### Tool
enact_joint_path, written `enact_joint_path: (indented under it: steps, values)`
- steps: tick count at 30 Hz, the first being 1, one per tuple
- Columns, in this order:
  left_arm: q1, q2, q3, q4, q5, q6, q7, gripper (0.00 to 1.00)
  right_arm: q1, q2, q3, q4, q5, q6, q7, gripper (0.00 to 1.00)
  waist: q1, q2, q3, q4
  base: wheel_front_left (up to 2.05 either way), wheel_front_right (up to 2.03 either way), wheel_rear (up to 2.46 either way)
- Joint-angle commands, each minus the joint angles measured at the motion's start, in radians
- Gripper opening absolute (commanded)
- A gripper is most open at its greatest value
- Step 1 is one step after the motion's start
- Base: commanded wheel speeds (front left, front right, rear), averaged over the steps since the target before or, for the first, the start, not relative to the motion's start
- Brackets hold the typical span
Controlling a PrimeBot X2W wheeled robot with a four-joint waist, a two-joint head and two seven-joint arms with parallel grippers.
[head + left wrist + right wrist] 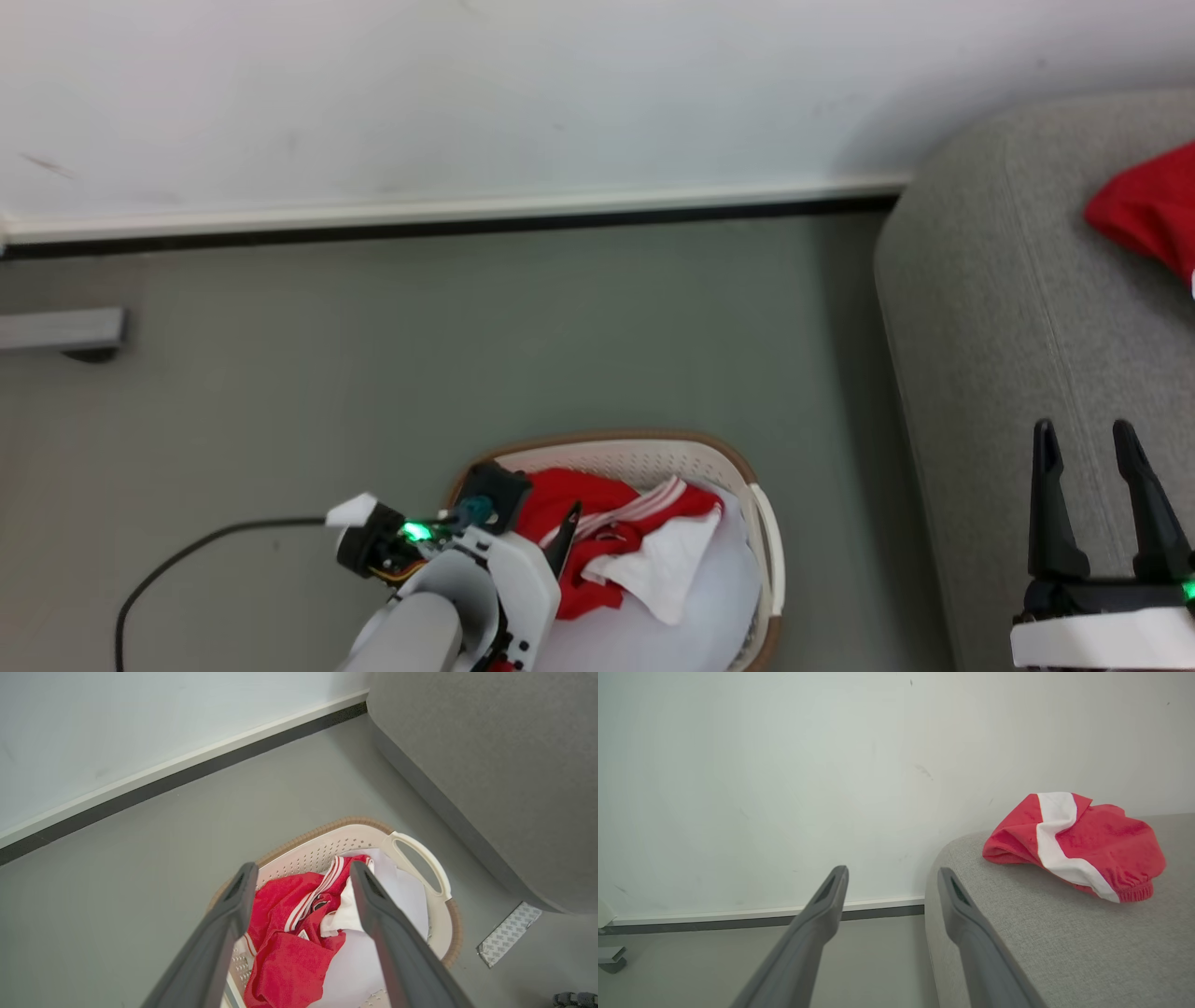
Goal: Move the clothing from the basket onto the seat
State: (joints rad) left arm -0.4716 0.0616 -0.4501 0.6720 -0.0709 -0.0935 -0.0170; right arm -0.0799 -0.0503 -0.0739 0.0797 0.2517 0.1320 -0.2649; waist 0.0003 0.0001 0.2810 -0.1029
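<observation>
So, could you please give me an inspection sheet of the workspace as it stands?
Surface: grey floor, smooth.
Job's things: red clothing in the basket on a pale sheet; one red garment lies on the seat.
Clutter: patterned pad on the floor by the seat; grey bar at left.
Grippers: left gripper open, empty, above the basket; right gripper open, empty, at the seat's edge.
Cables: black cable on the floor beside the left arm.
Surroundings: white wall, skirting board.

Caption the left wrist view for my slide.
Open left gripper over red clothing in the basket beside the seat.
</observation>
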Motion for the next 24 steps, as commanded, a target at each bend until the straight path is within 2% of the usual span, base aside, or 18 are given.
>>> enact_joint_path:
  steps: [1, 6, 12, 24]
  values:
    - [-0.022, 0.001, -0.005, 0.025, 0.010, -0.002, 0.015, 1.00, -0.021, -0.001, 0.002, -0.006, 0.013, -0.003, 0.001, 1.00, -0.0003, -0.0001, 0.056, -0.047, 0.00, 0.00, 0.00]
    - [-0.107, -0.003, -0.039, 0.165, 0.025, 0.013, 0.111, 1.00, -0.070, -0.001, 0.022, -0.021, 0.034, -0.003, 0.001, 1.00, -0.0003, -0.0001, 0.126, -0.091, 0.00, 0.00, 0.00]
    - [-0.181, -0.005, -0.064, 0.306, 0.038, 0.034, 0.170, 1.00, -0.115, -0.001, 0.029, -0.033, 0.067, -0.003, 0.001, 1.00, -0.0003, -0.0001, 0.212, -0.136, 0.00, 0.00, 0.00]
    - [-0.281, 0.005, -0.077, 0.488, 0.039, 0.071, 0.158, 1.00, -0.174, -0.001, 0.045, -0.045, 0.114, -0.003, 0.001, 1.00, -0.0003, -0.0001, 0.337, -0.176, 0.00, 0.00, 0.00]
